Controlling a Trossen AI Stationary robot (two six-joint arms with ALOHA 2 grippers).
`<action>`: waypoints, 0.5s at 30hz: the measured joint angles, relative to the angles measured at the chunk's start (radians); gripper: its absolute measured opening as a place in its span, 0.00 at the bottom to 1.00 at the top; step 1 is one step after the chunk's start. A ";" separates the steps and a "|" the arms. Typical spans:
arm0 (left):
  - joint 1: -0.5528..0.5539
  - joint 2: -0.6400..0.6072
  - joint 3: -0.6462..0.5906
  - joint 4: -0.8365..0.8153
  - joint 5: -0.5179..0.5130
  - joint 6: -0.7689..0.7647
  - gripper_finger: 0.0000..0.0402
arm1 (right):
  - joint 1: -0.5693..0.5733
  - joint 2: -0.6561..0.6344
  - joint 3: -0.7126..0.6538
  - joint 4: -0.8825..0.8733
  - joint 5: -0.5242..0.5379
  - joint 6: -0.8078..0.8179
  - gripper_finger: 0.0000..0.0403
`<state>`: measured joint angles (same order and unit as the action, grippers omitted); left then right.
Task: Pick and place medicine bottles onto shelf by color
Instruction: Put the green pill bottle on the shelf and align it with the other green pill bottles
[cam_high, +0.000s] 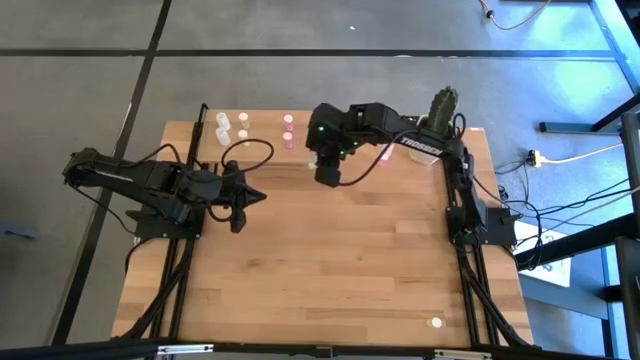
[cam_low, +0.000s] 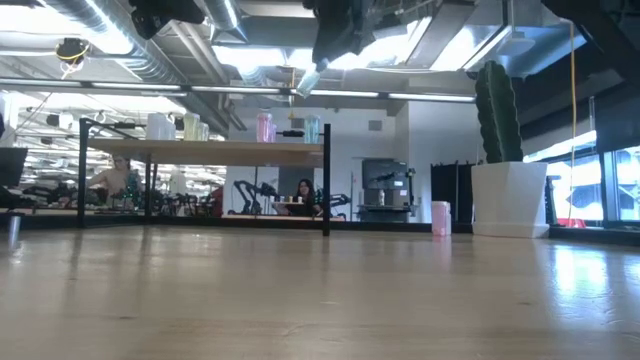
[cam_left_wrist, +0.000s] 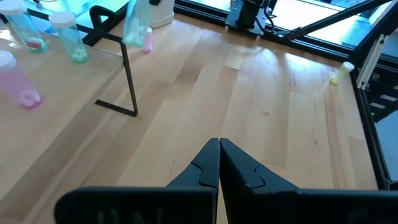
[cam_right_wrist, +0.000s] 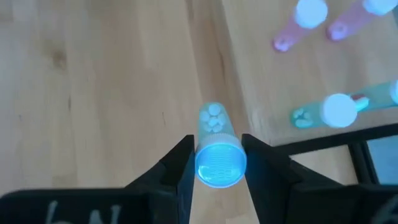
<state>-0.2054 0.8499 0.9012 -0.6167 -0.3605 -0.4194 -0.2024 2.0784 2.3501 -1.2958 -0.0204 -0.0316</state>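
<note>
**Right claw carries a pale green bottle beside the shelf**

High view: the right claw (cam_high: 327, 170) hangs by the shelf (cam_high: 262, 140); the left claw (cam_high: 252, 197) waits over the tabletop (cam_high: 340, 260).

Low view: the pale green bottle (cam_low: 308, 80) hangs tilted above shelf height.

Left wrist view: its fingers are pressed together, empty.

Right wrist view: fingers (cam_right_wrist: 177, 168) clamp the bottle just off the shelf's edge.

My right gripper (cam_right_wrist: 214, 163) hangs clamped on a pale green vial (cam_right_wrist: 219, 155) beside the light-wood shelf (cam_high: 262, 140); my left gripper (cam_left_wrist: 219, 163) waits nearby, fingers pressed together.
</note>
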 joint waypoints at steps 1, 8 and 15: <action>0.000 0.000 0.000 0.000 -0.005 0.000 0.00 | 0.000 0.008 0.000 0.000 0.000 -0.002 0.30; 0.002 0.000 0.000 0.000 -0.053 0.002 0.00 | 0.018 0.015 0.001 0.013 -0.001 -0.033 0.30; 0.002 0.000 0.000 0.000 -0.041 0.010 0.04 | 0.031 0.016 0.000 0.011 -0.001 -0.047 0.30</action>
<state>-0.2031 0.8501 0.9012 -0.6166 -0.4011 -0.4099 -0.1711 2.0945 2.3505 -1.2850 -0.0210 -0.0784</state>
